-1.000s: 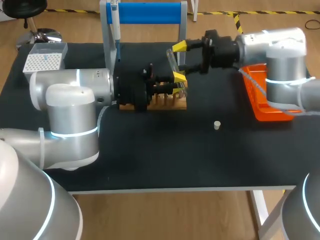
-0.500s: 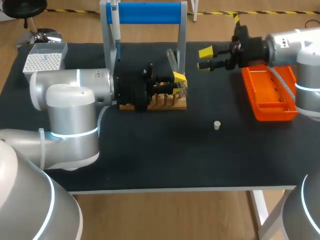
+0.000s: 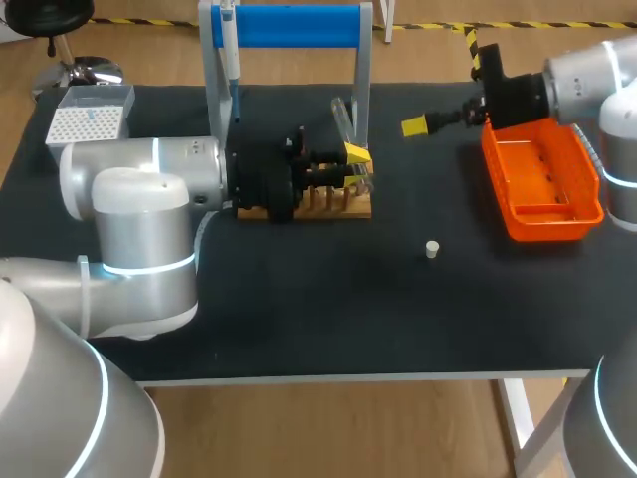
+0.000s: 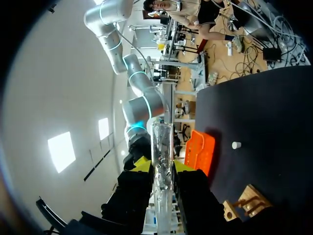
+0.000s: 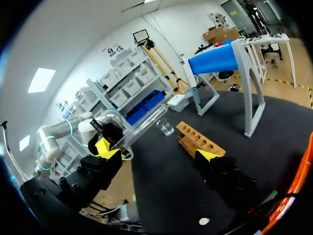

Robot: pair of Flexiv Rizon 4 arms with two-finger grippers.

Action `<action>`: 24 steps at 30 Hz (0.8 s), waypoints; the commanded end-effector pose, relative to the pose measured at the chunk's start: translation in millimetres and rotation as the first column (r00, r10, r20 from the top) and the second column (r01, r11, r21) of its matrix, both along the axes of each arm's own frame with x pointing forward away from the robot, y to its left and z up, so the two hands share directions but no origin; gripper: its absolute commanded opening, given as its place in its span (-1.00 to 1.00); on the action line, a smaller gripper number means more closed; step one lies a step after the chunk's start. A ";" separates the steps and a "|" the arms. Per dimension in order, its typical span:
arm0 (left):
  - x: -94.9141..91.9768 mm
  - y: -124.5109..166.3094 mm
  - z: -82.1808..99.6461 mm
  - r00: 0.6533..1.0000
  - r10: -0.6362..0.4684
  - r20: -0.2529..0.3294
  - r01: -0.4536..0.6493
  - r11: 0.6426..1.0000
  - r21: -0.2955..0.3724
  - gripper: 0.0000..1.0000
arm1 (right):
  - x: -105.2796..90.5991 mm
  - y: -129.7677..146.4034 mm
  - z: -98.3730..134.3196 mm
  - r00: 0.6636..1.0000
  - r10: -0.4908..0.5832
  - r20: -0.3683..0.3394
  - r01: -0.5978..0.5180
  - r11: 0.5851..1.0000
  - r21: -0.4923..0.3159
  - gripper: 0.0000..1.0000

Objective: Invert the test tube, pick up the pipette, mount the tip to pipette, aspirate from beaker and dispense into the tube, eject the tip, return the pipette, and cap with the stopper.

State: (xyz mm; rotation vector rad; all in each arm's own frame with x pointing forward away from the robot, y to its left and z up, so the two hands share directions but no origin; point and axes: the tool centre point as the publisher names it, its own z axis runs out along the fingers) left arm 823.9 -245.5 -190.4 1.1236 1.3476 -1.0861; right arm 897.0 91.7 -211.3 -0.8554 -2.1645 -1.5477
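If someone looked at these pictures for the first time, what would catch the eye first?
Probably the clear test tube, gripped between the yellow tips of the left end effector over the wooden rack. Next come the bright orange tray at the table's right side, with the open right end effector beside it, and the blue-topped stand at the back.

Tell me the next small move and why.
Probably move the right gripper on towards the pipette while the left keeps hold of the test tube: the left gripper is shut on it close by the rack, and the right gripper is open, apart, beside the orange tray.
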 end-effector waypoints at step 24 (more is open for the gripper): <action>0.0 -0.1 0.4 1.000 0.000 0.000 0.000 1.000 0.002 -1.00 | -16.5 8.8 -60.8 0.918 -0.010 0.396 0.100 0.973 -0.207 1.00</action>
